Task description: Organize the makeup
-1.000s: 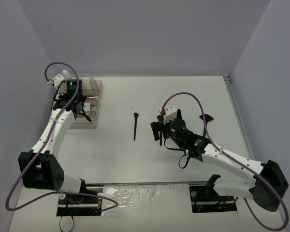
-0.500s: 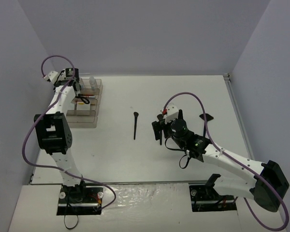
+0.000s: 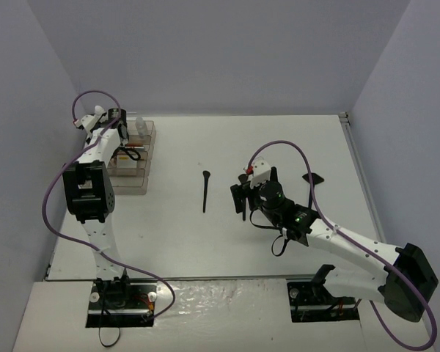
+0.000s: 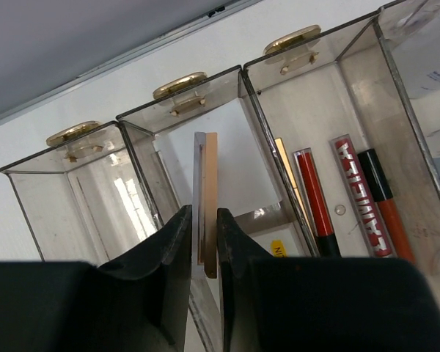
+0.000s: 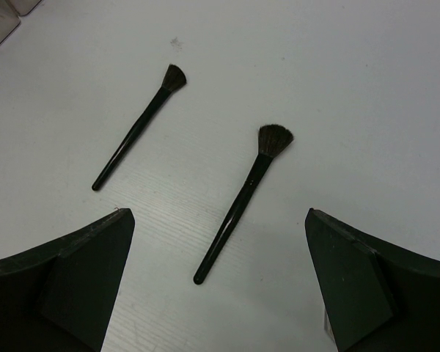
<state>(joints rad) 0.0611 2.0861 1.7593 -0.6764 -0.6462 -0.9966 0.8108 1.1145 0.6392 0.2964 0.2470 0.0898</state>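
Observation:
My left gripper [image 4: 204, 216] is shut on a thin tan square compact [image 4: 206, 172], held edge-on over the middle compartment of the smoky clear organizer [image 4: 180, 103]. Red lip tubes [image 4: 317, 209] lie in the compartment to its right. In the top view the left gripper [image 3: 116, 126] is over the organizer's [image 3: 134, 185] back left part. My right gripper [image 5: 220, 242] is open and empty, low over a black brush [image 5: 240, 205] lying between its fingers. A second black brush [image 5: 136, 130] lies up and left of it, and it also shows in the top view [image 3: 206, 191].
A third black brush with a fan head [image 3: 313, 180] lies to the right of the right gripper [image 3: 240, 199]. Small clear bottles [image 3: 141, 126] stand in the organizer's back row. Grey walls close the table on three sides.
The left arm has folded upright and its gripper has come down lower over the organizer. The right arm has barely moved.

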